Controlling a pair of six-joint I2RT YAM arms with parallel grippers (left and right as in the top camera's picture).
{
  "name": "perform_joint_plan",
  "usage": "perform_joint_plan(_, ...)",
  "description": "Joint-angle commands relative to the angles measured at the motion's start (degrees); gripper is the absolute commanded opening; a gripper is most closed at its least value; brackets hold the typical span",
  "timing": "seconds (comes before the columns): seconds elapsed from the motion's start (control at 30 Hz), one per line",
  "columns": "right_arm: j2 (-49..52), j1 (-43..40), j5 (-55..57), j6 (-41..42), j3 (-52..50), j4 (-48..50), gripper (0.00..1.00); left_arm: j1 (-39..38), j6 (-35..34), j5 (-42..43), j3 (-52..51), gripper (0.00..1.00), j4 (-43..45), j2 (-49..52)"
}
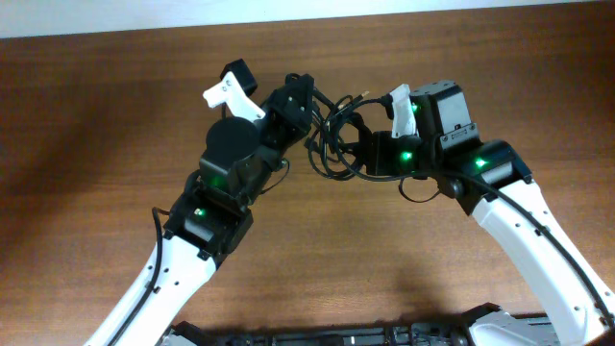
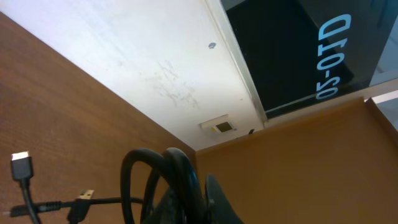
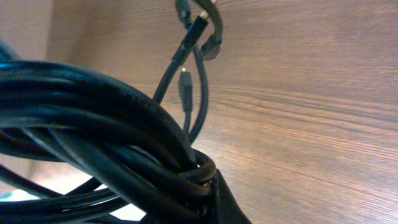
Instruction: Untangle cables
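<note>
Cables (image 1: 333, 135) — gripped tight by left claw (image 1: 309, 113).

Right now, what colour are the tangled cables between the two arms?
Black. The cables show best in the right wrist view.

Brown wood-grain table (image 1: 86, 125), seen from overhead, fills nearly the whole field, with a pale sheen toward its middle. A white surface (image 1: 288, 12) runs beyond the far edge. In the left wrist view, a scuffed white panel (image 2: 143, 68) bears a small rectangular fitting (image 2: 219, 126). Beside it are a dark pane (image 2: 280, 56) with pale blue lettering (image 2: 333, 56) and a plain brown board (image 2: 298, 168).
</note>
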Motion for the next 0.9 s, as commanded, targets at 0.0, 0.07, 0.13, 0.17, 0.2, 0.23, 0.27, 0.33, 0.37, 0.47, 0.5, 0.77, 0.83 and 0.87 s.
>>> perform_joint_plan(0.0,0.76,-0.44,12.5,-1.01,-1.97,-3.41,0.22,1.73,0.15,-9.25,2.21,0.0,3.23,-2.19)
perform_joint_plan(0.07,0.76,-0.46,10.27,-0.92,-1.97,-3.17,0.61,1.73,0.15,-9.29,2.21,0.0,2.99,-2.19)
perform_joint_plan(0.13,0.76,-0.55,4.33,-0.5,-1.97,-2.05,0.89,1.73,0.15,-9.84,2.21,0.0,2.99,-2.19)
perform_joint_plan(0.17,0.74,-0.55,1.64,-0.5,-1.97,-1.2,0.94,1.73,0.15,-10.49,2.21,0.0,2.97,-2.19)
perform_joint_plan(0.2,0.76,-0.55,-0.59,-0.35,-1.97,-0.22,0.98,1.73,0.15,-10.75,2.21,0.0,2.97,-2.19)
perform_joint_plan(0.23,0.74,-0.55,-2.38,1.55,-1.97,1.07,0.99,1.73,0.15,-10.75,2.21,0.0,3.02,-2.19)
perform_joint_plan(0.27,0.74,-0.55,-3.72,3.5,-1.97,2.32,1.0,1.73,0.15,-10.75,2.21,0.0,2.99,-2.19)
perform_joint_plan(0.33,0.74,-0.55,-7.28,9.81,-1.97,5.75,1.0,1.73,0.13,-10.75,2.21,0.0,3.02,-2.19)
perform_joint_plan(0.37,0.74,-0.55,-8.9,14.14,-1.97,7.48,1.0,1.73,0.11,-10.78,2.21,0.0,3.06,-2.19)
perform_joint_plan(0.47,0.74,-0.55,-12.85,27.04,-1.97,12.17,0.99,1.73,0.11,-10.75,2.21,0.0,3.04,-2.19)
perform_joint_plan(0.5,0.76,-0.52,-14.1,30.51,-1.97,13.62,1.0,1.73,0.11,-10.73,2.21,0.0,3.06,-2.19)
perform_joint_plan(0.77,0.81,3.15,-14.03,34.01,-1.97,17.79,0.99,1.66,-7.08,-6.27,2.23,0.0,3.91,-2.19)
perform_joint_plan(0.83,0.85,5.77,-8.7,34.01,-1.97,18.03,0.99,1.66,-7.89,-4.39,2.21,0.0,4.83,-2.19)
perform_joint_plan(0.87,1.03,6.73,-7.45,34.03,-1.97,18.29,0.99,1.66,-7.89,-2.67,2.21,0.0,5.77,-2.19)
